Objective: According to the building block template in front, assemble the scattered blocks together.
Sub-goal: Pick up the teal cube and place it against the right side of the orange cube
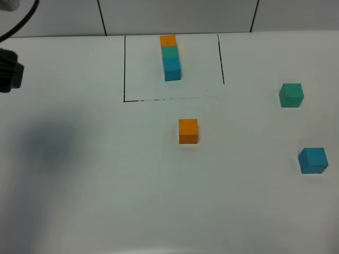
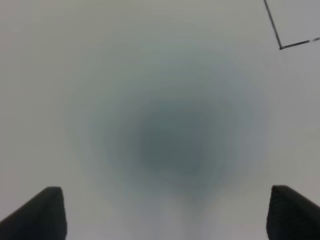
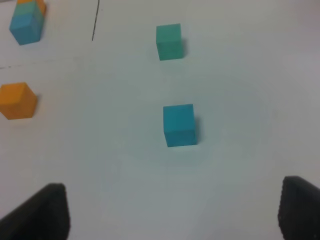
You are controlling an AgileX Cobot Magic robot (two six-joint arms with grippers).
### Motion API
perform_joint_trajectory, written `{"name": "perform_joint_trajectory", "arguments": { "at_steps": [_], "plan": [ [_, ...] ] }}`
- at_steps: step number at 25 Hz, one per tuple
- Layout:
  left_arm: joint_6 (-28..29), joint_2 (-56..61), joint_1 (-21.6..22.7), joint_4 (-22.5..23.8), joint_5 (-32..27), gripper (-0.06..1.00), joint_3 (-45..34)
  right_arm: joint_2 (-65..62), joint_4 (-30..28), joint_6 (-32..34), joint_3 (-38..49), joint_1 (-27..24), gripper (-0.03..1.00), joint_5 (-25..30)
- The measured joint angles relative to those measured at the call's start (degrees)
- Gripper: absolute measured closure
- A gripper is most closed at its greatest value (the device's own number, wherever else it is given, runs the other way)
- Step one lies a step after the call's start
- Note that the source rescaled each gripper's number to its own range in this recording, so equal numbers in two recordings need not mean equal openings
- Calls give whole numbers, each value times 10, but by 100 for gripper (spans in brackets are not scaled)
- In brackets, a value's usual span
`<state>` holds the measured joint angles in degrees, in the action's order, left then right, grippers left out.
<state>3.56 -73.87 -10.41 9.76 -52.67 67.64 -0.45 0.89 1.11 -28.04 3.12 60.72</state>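
- Template (image 1: 170, 58) sits top centre in the high view: orange at the far end, green in the middle, blue nearest, joined in one straight row on the table (image 1: 106, 211).
- A thin black frame (image 1: 124, 69) boxes it in, with lines showing on the left, right and bottom. The row stands well inside and touches none of them.
- Orange block (image 1: 188, 130) is on its own, just below the frame's bottom line, near the middle of the picture.
- Green block (image 1: 291, 95) is out on the right, outside the frame, about level with that bottom line.
- Blue block (image 1: 313, 160) is lower right, close to the picture's edge, below the green one and apart from it.
- All three loose blocks lie well apart, none touching.
- A broad grey shadow (image 1: 47, 143) lies over the left of the table.
- Left fingers (image 2: 45, 215) are wide apart with nothing between them, over bare, shadowed table. A corner of the frame shows in that wrist view.
- Right fingers (image 3: 47, 215) are spread wide too, holding nothing. The blue block lies on the table ahead of them, the green one beyond it, the orange block and the template off to one side.
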Motion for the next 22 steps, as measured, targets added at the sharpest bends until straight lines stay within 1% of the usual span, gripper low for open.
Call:
{"name": "perform_joint_trajectory", "arguments": {
  "at_steps": [2,5,11,15,22],
  "plan": [
    [14,47,0,8,-13,19,-31,0,0,0,0,0,26,0],
    [27,116,0,4,-25,19,-68,0,0,0,0,0,26,0],
    [30,241,0,-23,-43,19,-125,0,0,0,0,0,26,0],
    [32,316,0,-27,-61,19,-158,0,0,0,0,0,26,0],
    [31,453,0,-59,-66,19,-240,0,0,0,0,0,26,0]
  ]
}}
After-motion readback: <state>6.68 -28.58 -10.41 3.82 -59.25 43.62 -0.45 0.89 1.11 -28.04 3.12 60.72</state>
